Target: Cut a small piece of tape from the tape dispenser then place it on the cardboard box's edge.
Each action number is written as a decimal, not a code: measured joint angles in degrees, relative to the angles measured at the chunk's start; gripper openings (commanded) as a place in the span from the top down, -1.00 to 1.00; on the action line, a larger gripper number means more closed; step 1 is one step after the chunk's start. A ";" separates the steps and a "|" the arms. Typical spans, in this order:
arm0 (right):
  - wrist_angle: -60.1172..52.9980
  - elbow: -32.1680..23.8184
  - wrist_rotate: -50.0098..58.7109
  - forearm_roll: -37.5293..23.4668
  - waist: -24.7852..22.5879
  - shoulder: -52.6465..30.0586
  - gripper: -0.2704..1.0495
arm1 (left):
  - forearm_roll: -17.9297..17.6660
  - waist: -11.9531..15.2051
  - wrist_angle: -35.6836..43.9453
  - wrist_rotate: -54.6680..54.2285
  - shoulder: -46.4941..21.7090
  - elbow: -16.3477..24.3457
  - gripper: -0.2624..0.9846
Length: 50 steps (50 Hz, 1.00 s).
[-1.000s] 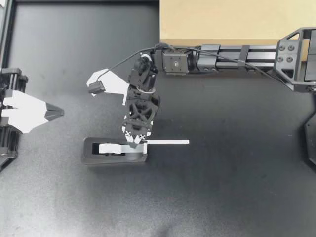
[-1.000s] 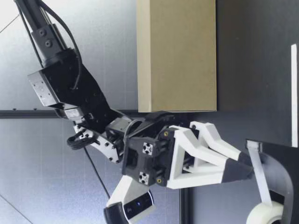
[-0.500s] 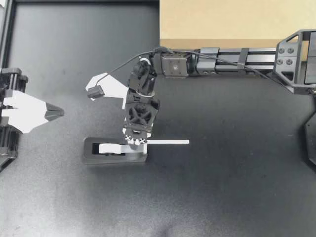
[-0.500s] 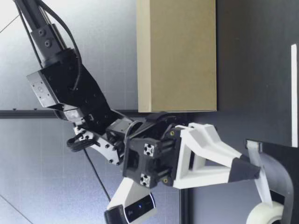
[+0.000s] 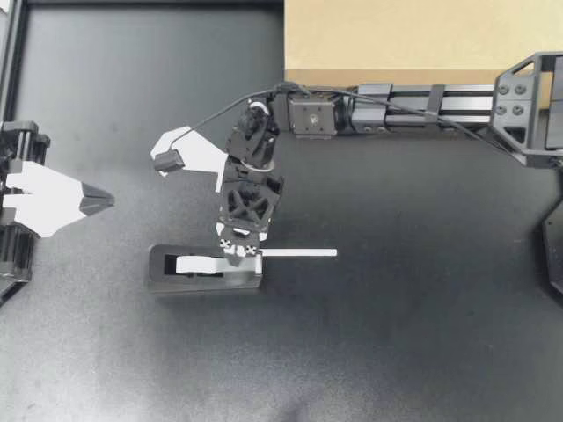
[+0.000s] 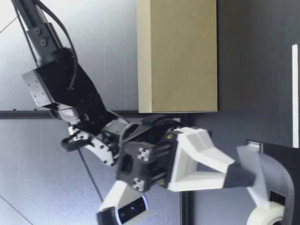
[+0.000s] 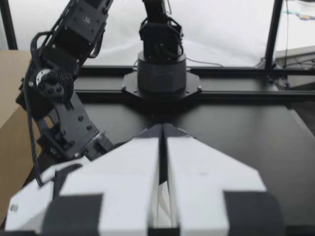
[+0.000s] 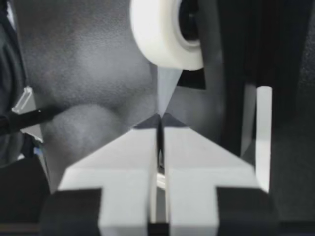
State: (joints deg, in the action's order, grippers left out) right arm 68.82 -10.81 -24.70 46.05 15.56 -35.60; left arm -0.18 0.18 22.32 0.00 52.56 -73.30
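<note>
My right claw (image 5: 236,255) is closed tight, its fingers pressed flat together, at the right end of the tape dispenser (image 5: 163,268), a little left of centre in the lower half of the top view. From the right wrist, a thin strip of tape (image 8: 165,86) runs from the roll (image 8: 165,32) straight to the fingertips. It seems to be pinched between them, though the strip is see-through and the bite itself is hard to make out. My left claw (image 5: 104,200) sits at the left edge of the top view, closed on nothing and well apart from the dispenser.

The dark worktop (image 5: 396,343) fills most of the top view. The cardboard box (image 5: 396,35) stands along the upper right, its near edge just behind my right arm. The dispenser is a black block that looks heavy enough to stay put under a gentle pull, but I judge a hard tug could drag it, since nothing braces it. A white strip (image 5: 299,253) lies flat on the worktop to the right of the dispenser.

The tape is light, limp and sticky on one side. It will curl and cling to the fingers, so the free end is the place to hold it. It needs a taut pull before tearing down across the cutter.
</note>
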 measured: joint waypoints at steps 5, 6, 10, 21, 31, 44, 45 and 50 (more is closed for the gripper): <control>-0.09 0.00 0.79 0.00 0.00 1.23 0.71 | 0.00 0.00 0.00 0.09 -0.09 0.00 0.78; -0.09 0.00 0.97 0.00 0.00 1.41 0.71 | 0.00 0.00 0.09 0.09 -0.09 0.00 0.78; -0.09 0.44 1.41 -0.09 0.00 2.37 0.71 | 0.00 0.00 0.00 0.18 0.00 0.00 0.78; -0.09 4.75 1.49 -0.18 0.00 5.01 0.71 | 0.00 0.00 0.00 0.09 0.00 0.00 0.78; -1.14 9.05 1.67 -0.09 0.00 7.73 0.71 | 0.00 0.00 0.00 0.09 0.00 0.00 0.78; -2.99 14.15 1.58 -0.09 0.00 10.81 0.71 | 0.00 0.00 0.00 0.00 0.00 0.00 0.78; -3.08 14.41 1.58 -0.09 0.00 10.99 0.71 | 0.00 0.00 0.00 0.00 0.00 0.00 0.78; -3.52 15.38 1.58 -0.09 0.00 11.34 0.71 | 0.00 0.00 0.00 0.00 -0.09 0.00 0.78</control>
State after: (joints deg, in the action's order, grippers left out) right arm 65.30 4.57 -23.12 45.97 15.56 -24.26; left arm -0.18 0.18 22.32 0.00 52.47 -73.30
